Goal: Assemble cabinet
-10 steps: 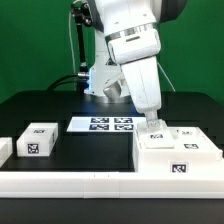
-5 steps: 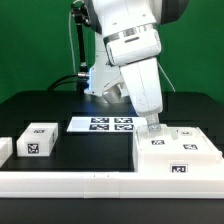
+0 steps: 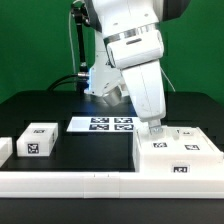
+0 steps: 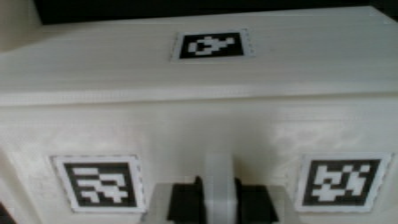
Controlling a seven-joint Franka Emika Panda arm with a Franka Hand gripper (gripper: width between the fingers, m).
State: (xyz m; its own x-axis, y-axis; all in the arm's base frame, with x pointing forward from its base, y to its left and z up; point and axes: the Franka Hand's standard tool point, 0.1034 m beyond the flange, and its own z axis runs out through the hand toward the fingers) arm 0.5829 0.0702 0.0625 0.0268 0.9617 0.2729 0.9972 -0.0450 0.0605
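The cabinet is a big white boxy body with several black-and-white tags, lying at the exterior view's right near the front. My gripper reaches down onto its upper left part. In the wrist view the cabinet fills the picture, with one tag on its far face and two on the near face. My gripper has its dark fingers close together, and a narrow white ridge of the cabinet is pinched between them.
A small white block with tags and another at the edge lie at the exterior view's left. The marker board lies mid-table. A long white rail runs along the front. The arm's base stands behind.
My gripper has shifted slightly to the exterior view's right and a little lower over the cabinet. The tags on the cabinet's top have moved a little with it.
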